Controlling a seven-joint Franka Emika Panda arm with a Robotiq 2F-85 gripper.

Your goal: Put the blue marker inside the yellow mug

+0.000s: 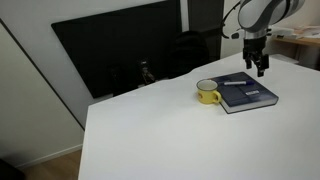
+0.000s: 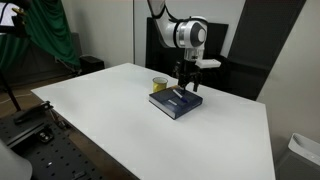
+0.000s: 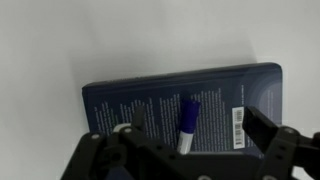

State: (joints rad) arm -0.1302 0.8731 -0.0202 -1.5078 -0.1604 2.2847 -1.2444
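Observation:
The blue marker [image 3: 186, 122] lies on a large dark blue book [image 3: 150, 95]; its blue end points up in the wrist view and its pale barrel runs under my gripper. It shows as a pale streak on the book in both exterior views [image 1: 237, 82] [image 2: 178, 95]. My gripper [image 3: 195, 135] is open, fingers either side of the marker, hovering above the book [image 1: 262, 68] [image 2: 187, 82]. The yellow mug [image 1: 207, 93] stands on the white table, touching the book's edge; it also shows in an exterior view [image 2: 160, 84].
The book [image 1: 249, 93] lies on a white table [image 1: 160, 135] near its far side. A dark monitor [image 1: 120, 50] stands behind the table. A green cloth [image 2: 45, 30] and equipment stand beyond the table's edge.

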